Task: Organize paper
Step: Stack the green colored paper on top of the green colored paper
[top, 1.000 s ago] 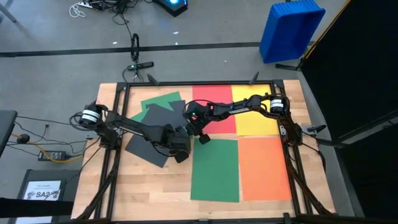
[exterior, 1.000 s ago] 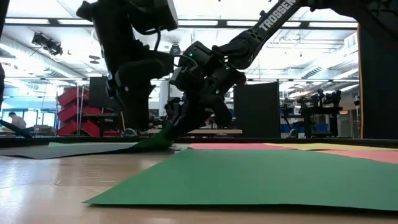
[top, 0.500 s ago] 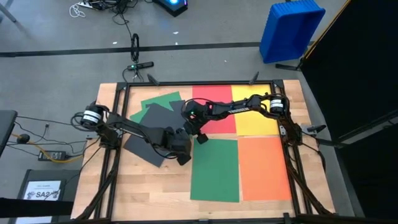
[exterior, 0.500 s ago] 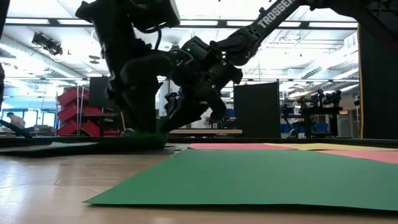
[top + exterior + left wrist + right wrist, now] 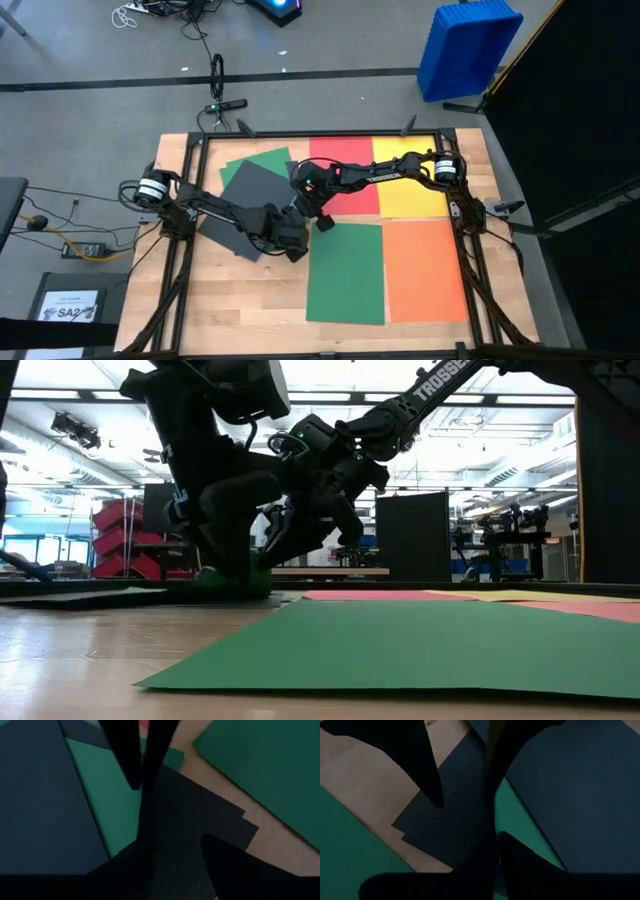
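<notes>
Wooden table: flat matte paper; left gripper fingers unclear, right gripper clenched.

Coloured paper sheets lying flat across the bench

Red sheet, yellow sheet, large green sheet and orange sheet form a tidy block; two dark grey sheets overlap askew on another green sheet beside it.
</notes>
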{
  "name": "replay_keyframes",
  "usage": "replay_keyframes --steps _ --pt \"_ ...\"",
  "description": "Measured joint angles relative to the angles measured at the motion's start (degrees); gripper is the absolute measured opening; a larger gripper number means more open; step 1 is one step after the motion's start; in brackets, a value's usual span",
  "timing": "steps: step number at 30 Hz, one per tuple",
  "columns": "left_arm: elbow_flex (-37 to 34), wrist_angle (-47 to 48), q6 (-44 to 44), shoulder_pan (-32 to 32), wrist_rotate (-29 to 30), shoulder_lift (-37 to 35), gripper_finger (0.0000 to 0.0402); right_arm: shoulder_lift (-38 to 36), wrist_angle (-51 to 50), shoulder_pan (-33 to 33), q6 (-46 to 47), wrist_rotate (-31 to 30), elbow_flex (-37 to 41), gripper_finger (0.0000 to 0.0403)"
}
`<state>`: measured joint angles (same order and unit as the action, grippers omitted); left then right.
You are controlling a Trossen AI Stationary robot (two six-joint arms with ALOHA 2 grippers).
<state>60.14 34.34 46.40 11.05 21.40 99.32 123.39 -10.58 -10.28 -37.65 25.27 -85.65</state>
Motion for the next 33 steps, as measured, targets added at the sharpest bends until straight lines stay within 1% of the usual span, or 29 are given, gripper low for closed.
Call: replay_keyframes --steps 8,10,15,20,28,30,33 --pt "0.0 0.3 -1.3 0.0 -0.2 1.8 0.0026 0.0 0.0 0.1 0.2 -0.1 0.0 0.0" --pt "0.0 0.3 -1.3 -0.1 -0.3 1.9 0.0008 0.0 0.0 0.3 0.4 0.0 -0.1 0.0" --pt "1.6 4.8 -1.3 -0.1 -1.7 1.9 0.0001 -0.8 -1.5 0.9 0.7 0.0 -0.3 0.0" --pt "6.3 12.1 -1.8 0.5 -1.6 1.6 0.0 -3.4 -5.9 1.6 0.6 -1.1 -2.8 0.0" --pt "18.1 29.0 -2.3 1.9 4.4 1.5 0.0 -4.9 -15.1 2.4 -0.2 -5.0 -10.8 0.0" --pt "20.2 32.1 -2.0 2.2 5.4 1.5 0.0 -4.9 -18.3 2.5 -0.3 -5.1 -13.4 0.0" --pt "21.3 34.5 -2.0 2.5 6.8 1.3 0.0 -4.9 -22.6 2.5 -0.2 -6.0 -16.5 0.0"
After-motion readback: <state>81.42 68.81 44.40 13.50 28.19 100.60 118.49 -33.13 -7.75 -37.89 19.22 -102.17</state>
